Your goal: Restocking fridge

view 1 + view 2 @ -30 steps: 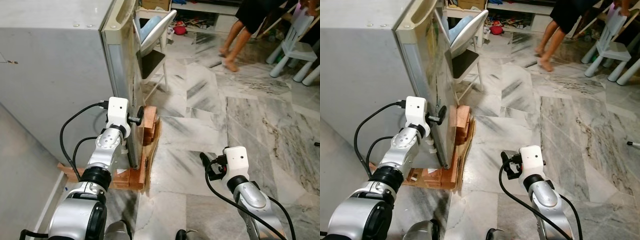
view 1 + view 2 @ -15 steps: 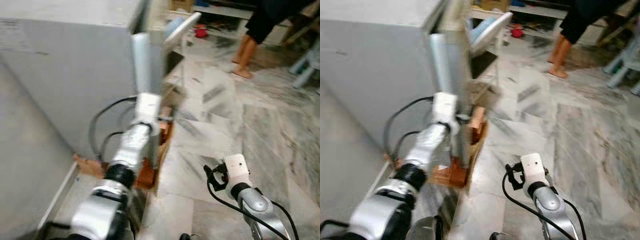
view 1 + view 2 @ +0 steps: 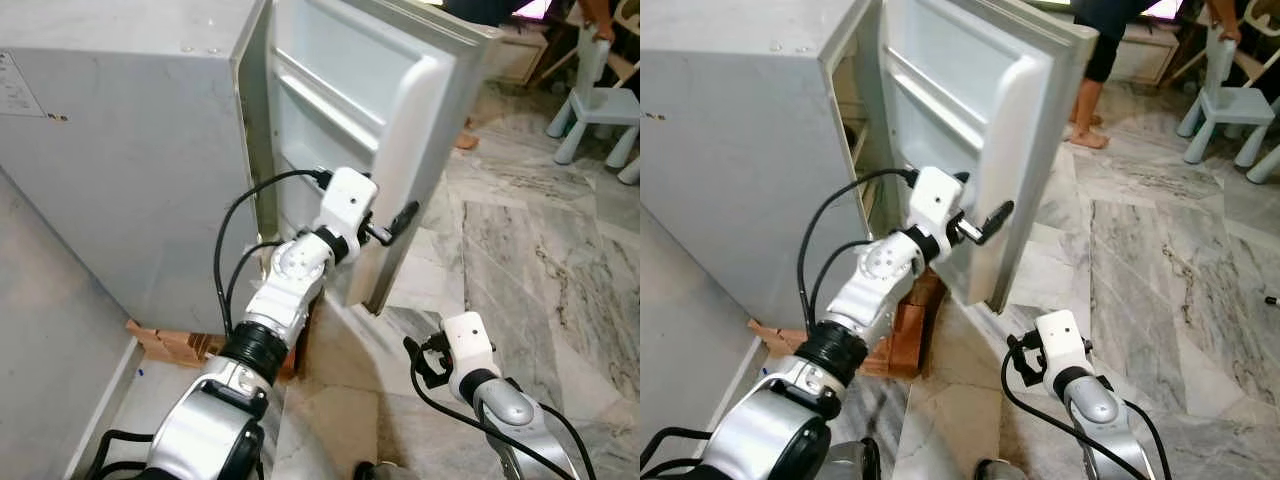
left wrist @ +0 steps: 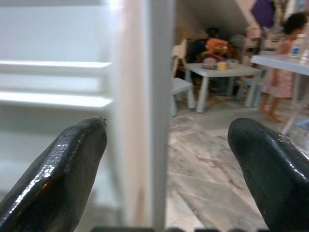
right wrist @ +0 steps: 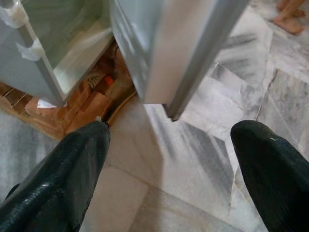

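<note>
- With its door (image 3: 400, 120) swinging wide, the small grey metal fridge (image 3: 130, 150) on bricks (image 3: 902, 330) stands nearly ready; judging by this, opening is still under way and stocking remains.
- Left gripper (image 3: 395, 222) straddles the door's free edge, fingers (image 4: 67, 169) spread wide.
- Right gripper (image 3: 418, 358) hangs low, fingers (image 5: 63, 174) wide, holding nothing.
- White door shelves (image 3: 330, 100) look bare; the fridge's interior is mostly hidden.

A person's bare legs (image 3: 1087, 100) stood on the marble floor (image 3: 1160, 250) near a white child's chair (image 3: 1230, 105); bricks (image 3: 902, 335) and cardboard (image 3: 165, 345) lay below.
</note>
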You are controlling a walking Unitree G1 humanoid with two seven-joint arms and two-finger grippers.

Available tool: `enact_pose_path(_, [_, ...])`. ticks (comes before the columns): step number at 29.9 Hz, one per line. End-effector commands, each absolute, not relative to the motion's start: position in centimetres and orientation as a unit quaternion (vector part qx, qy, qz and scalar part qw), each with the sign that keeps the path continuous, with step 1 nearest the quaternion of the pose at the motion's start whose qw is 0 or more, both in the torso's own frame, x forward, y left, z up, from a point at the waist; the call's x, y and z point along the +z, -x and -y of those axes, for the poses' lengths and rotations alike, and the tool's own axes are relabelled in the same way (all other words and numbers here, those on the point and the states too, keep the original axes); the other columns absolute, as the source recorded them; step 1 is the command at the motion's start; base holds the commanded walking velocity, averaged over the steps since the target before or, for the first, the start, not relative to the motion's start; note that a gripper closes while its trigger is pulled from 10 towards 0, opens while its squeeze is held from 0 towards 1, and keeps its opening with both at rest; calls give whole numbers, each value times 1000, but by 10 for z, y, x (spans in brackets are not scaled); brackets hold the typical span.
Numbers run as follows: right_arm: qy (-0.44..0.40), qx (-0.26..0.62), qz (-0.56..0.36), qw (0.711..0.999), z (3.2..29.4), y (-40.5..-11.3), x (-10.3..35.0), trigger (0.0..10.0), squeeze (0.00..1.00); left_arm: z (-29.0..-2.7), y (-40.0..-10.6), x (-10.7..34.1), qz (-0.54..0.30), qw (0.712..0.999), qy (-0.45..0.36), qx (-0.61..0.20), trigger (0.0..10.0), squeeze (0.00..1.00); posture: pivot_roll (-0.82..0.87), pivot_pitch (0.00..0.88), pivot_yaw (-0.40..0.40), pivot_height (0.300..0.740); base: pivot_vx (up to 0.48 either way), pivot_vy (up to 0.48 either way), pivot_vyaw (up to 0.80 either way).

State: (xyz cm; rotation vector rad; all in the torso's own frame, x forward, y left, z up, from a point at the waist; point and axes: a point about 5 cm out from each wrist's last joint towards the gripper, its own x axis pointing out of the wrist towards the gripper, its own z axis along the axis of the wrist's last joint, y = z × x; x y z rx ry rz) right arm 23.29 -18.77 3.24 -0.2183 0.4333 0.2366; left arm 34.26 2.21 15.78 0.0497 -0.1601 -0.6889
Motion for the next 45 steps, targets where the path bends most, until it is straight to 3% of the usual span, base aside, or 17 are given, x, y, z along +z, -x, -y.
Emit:
enact_pose_path(1, [117, 113, -210, 964, 191, -233, 34, 10000, 0, -47, -345, 146, 59, 952, -20, -299, 10000, 0, 43, 60, -61, 740, 0, 0, 0])
enact_pose_path(12, [117, 99, -199, 968, 192, -236, 36, 10000, 0, -107, -324, 119, 34, 976, -39, -212, 10000, 0, 56, 59, -57, 740, 0, -265, -263])
enact_pose_path(28, [124, 99, -173, 972, 190, -241, 41, 10000, 0, -125, -316, 108, 17, 981, -96, -166, 10000, 0, 54, 56, -55, 740, 105, -409, 0])
enact_pose_path(38, [117, 95, -136, 979, 185, -253, 54, 10000, 0, -156, -309, 95, -9, 988, -123, -96, 10000, 0, 56, 54, -58, 740, 466, 0, 0])
enact_pose_path(45, [122, 104, -110, 981, 181, -255, 60, 10000, 0, -159, -306, 92, -11, 987, -134, -90, 10000, 0, 63, 53, -59, 740, 480, 0, 0])
